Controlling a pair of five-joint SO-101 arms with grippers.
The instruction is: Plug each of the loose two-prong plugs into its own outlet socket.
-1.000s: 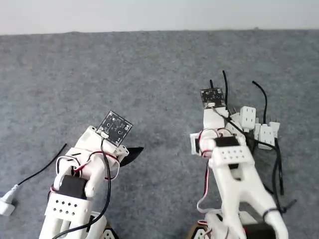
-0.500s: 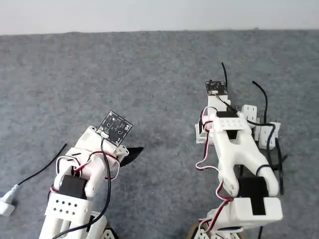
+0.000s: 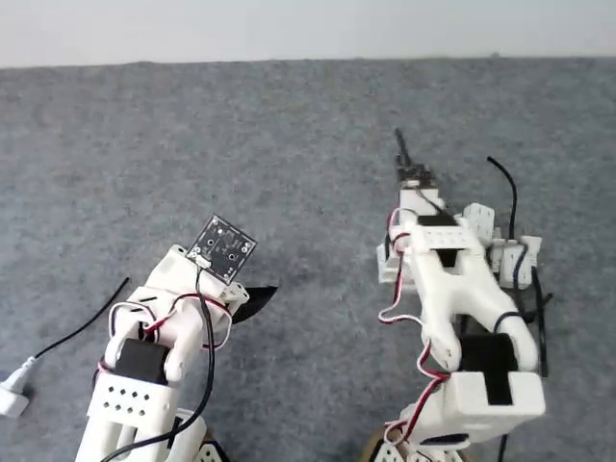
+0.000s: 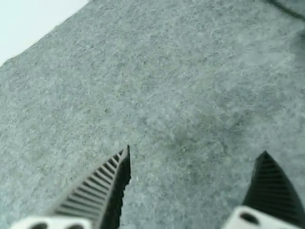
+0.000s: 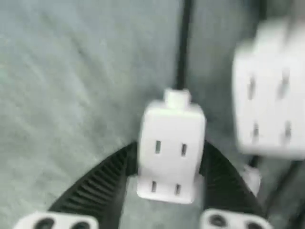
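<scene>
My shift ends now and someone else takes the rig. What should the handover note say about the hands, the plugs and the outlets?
Left hand: open, over bare grey carpet, holding nothing.
Right hand: closing on the sides of a white outlet block; a second outlet block lies beside it.
White plug: loose on the carpet at the near left edge of the high view.
Done: nothing plugged in; the slots that show are empty.
Left: bring each plug to its own socket and push it in.
</scene>
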